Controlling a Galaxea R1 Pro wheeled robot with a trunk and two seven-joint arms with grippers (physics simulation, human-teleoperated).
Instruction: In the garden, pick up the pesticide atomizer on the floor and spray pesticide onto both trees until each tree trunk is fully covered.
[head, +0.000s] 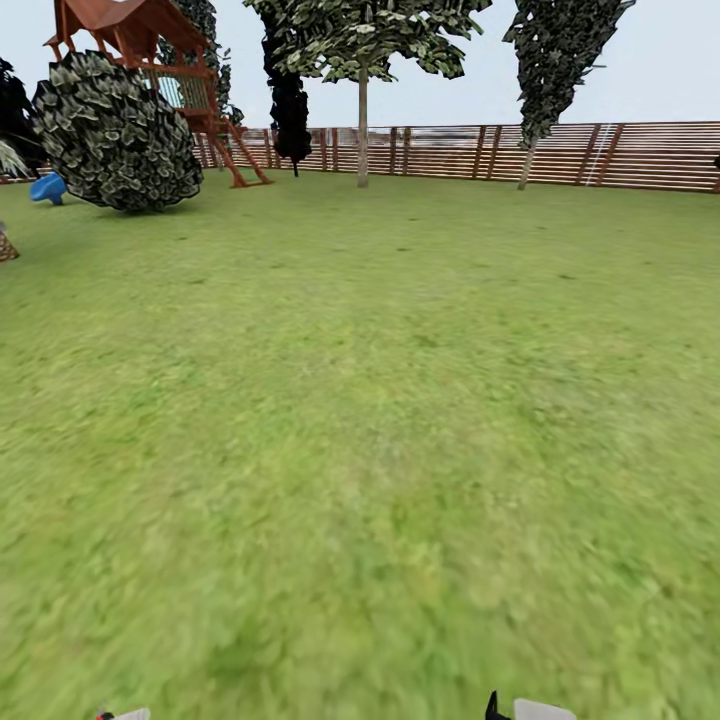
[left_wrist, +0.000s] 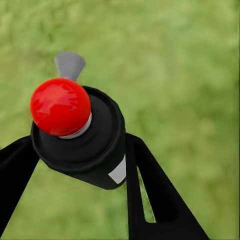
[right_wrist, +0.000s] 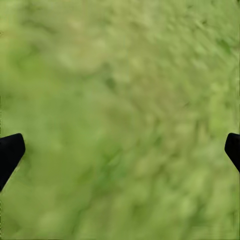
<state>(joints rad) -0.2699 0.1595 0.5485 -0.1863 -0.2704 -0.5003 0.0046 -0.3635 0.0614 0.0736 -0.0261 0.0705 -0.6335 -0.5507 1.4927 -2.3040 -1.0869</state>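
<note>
Left wrist view, pesticide atomizer (left_wrist: 87, 145) gripped (red-topped)

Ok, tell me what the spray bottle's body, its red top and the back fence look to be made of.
Pesticide atomizer body: matte black, probably plastic, with only soft highlights. Red top: glossy, likely smooth plastic, judging by its bright reflections. Fence: brown horizontal slats on posts, apparently stained wood, though the render leaves that open.

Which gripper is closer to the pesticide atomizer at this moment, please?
Left. The left gripper is clamped on the pesticide atomizer, one finger on each side. The right gripper hangs open over bare grass.
</note>
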